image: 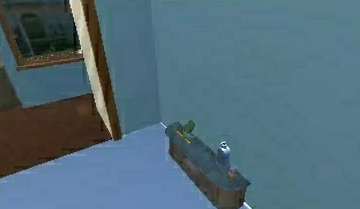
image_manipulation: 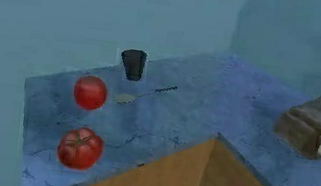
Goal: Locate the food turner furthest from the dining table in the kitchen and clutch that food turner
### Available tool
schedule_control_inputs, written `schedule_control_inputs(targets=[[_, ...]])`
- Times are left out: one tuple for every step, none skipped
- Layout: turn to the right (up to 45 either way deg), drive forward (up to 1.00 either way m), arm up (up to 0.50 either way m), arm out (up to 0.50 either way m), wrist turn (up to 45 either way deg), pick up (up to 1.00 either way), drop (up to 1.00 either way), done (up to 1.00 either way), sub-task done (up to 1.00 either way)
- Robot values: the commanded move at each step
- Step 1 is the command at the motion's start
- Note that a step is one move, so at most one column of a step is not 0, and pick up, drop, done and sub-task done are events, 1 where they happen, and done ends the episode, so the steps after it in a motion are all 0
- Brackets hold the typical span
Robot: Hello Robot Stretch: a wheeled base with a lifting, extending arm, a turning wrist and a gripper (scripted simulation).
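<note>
Nearest, one red tomato (image_manipulation: 80, 149) sits well in front of the dark cup (image_manipulation: 133, 64); the thin food turner (image_manipulation: 148, 93) lies just before this cup on the blue counter (image_manipulation: 224, 93). The claw's state I cannot tell.

Cup (image_manipulation: 133, 64) behind utensil (image_manipulation: 144, 92), tomatoes (image_manipulation: 90, 92) left, bread (image_manipulation: 314, 126) right

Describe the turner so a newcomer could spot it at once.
On the blue countertop, find the dark cup near the far edge. Right below it in the arm side view lies the turner: a thin dark handle ending in a small pale head. Its neighbours, two tomatoes, are round and red.
</note>
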Motion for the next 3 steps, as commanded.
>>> schedule_control_inputs(targets=[[-45.0,0.0,0.0,0.0,0.0,0.0,0.0,0.0,0.0],[-42.0,0.0,0.0,0.0,0.0,0.0,0.0,0.0,0.0],[0.0,0.1,0.0,0.0,0.0,0.0,0.0,0.0,0.0]])
